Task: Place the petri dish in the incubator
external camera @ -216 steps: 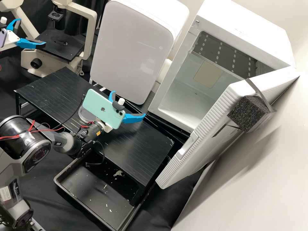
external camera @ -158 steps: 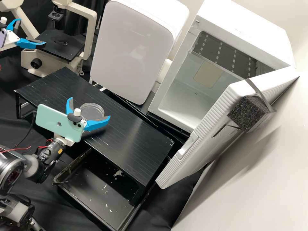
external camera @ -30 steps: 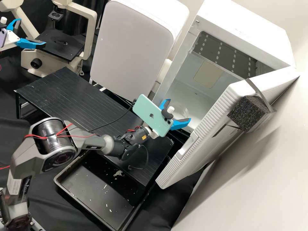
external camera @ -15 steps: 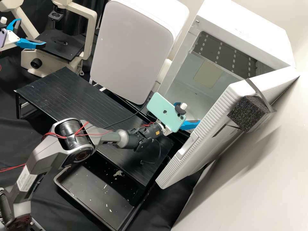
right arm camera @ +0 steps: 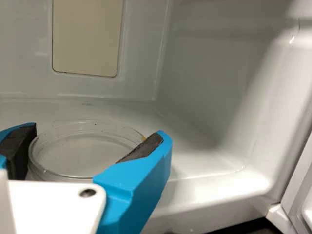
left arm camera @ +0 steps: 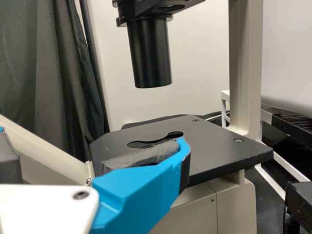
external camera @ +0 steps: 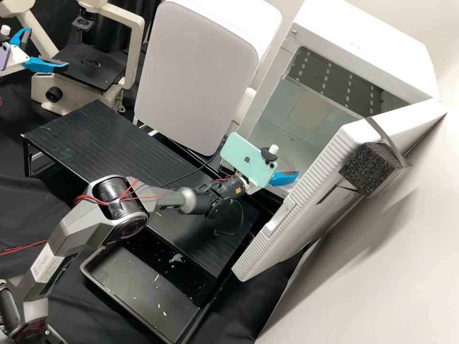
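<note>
In the high view, my right gripper (external camera: 283, 178) is inside the mouth of the white incubator (external camera: 356, 52), low down, partly behind the phone on its wrist. The clear round petri dish (external camera: 288, 164) shows faintly beside it. The right wrist view has the dish (right arm camera: 84, 152) level between the two pads of my right gripper (right arm camera: 96, 134), which is shut on it, just above or on the white floor; contact with the floor cannot be told. My left gripper (external camera: 48, 48) stands open and holds nothing at the microscope; in its wrist view, the gripper (left arm camera: 92, 146) has the stage beyond it.
The incubator door (external camera: 306, 200) stands open on the right, with black foam (external camera: 368, 167) strapped to it. A black slatted shelf (external camera: 95, 138) lies under the right arm, above a black tray (external camera: 143, 282). A white appliance (external camera: 196, 71) stands beside the incubator; the microscope stage (external camera: 88, 67) is at the upper left.
The dish has left the black shelf in my right gripper, which closed on it and moved right into the incubator. Over the last half second that gripper shifted slightly. My left gripper has kept still.
</note>
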Action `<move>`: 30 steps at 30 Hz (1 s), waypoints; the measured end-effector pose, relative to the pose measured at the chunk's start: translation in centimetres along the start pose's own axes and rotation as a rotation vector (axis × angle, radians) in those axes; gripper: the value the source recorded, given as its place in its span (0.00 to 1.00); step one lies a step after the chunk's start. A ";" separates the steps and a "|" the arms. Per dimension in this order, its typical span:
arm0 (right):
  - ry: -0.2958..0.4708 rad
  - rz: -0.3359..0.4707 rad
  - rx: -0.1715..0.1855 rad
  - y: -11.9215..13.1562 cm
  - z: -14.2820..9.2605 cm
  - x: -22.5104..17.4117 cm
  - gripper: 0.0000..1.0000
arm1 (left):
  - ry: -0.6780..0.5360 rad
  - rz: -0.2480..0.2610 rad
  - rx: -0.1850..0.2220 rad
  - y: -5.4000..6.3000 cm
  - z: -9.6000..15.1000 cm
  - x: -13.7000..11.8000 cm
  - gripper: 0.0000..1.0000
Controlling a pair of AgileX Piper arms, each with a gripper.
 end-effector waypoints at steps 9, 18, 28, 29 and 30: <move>-0.009 0.007 0.011 0.0 0.2 0.2 1.00 | 0.000 0.000 0.000 0.0 0.0 0.0 1.00; -0.011 0.005 0.017 0.0 0.2 0.2 1.00 | 0.000 0.000 0.000 0.0 0.0 0.0 1.00; -0.001 -0.006 0.073 -0.4 0.5 0.0 1.00 | 0.000 0.000 0.000 0.0 0.0 0.0 1.00; 0.003 -0.008 0.076 -0.5 0.6 -0.1 1.00 | 0.000 0.000 0.000 0.0 0.0 0.0 1.00; 0.010 -0.011 0.081 -0.6 0.8 -0.3 1.00 | 0.000 0.000 0.000 0.0 0.0 0.0 1.00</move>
